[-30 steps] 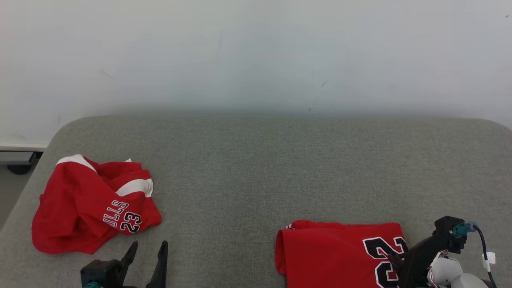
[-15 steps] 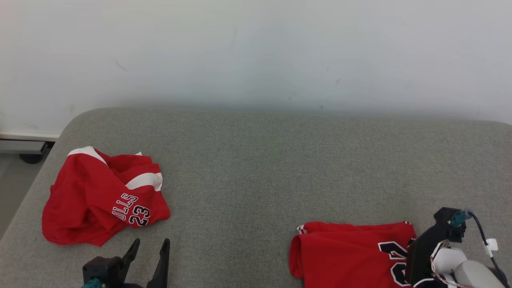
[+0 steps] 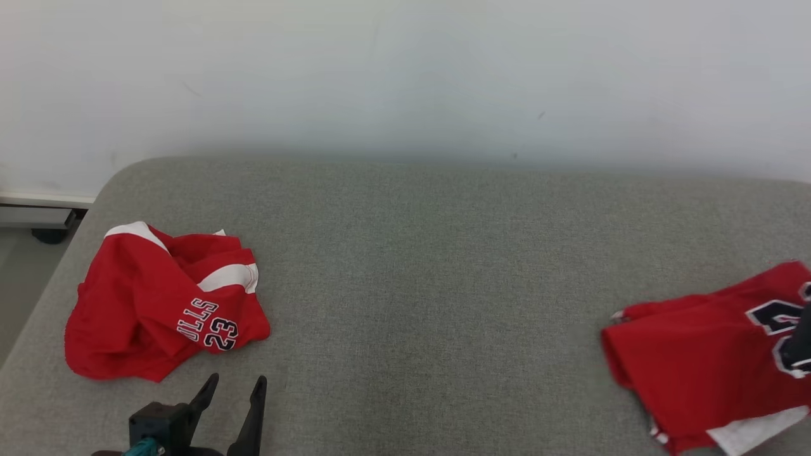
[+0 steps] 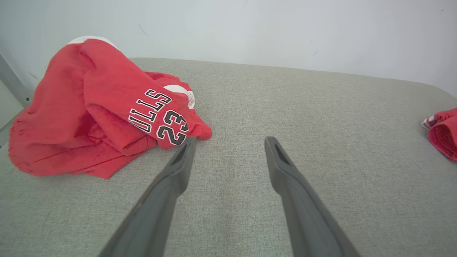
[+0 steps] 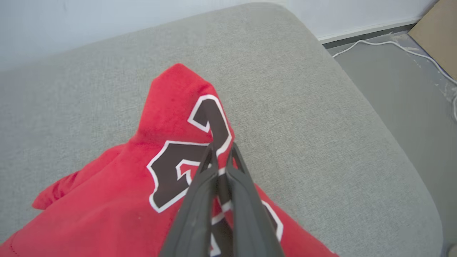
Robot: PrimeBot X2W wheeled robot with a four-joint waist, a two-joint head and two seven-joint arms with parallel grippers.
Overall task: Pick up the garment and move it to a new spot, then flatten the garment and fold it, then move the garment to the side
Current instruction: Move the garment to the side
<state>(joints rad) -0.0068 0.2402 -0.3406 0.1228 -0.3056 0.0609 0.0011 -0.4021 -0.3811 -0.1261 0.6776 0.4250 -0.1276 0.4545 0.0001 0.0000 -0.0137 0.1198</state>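
The garment (image 3: 697, 367) is a folded red jersey with a black number, lying at the right end of the grey cushion (image 3: 412, 253). My right gripper (image 5: 221, 150) is shut on the garment (image 5: 107, 200), pinching the cloth at the number and lifting that part into a peak. In the head view a dark bit of the right gripper (image 3: 801, 342) shows at the right edge. My left gripper (image 3: 236, 380) stands open and empty at the lower left, just in front of a crumpled red garment (image 3: 152, 304). The left wrist view has the left gripper (image 4: 231, 141) beside that crumpled garment (image 4: 89, 107).
The cushion's rounded right edge lies close to the held jersey, with floor and a white cable (image 5: 392, 44) beyond it. A white wall (image 3: 405, 76) runs along the back. Bare cushion stretches between the two garments. The floor (image 3: 19, 285) shows past the left edge.
My right gripper has shut on the folded jersey and pulled it far to the right, near the cushion's end. The left gripper and the crumpled garment have stayed put; the camera shifted slightly.
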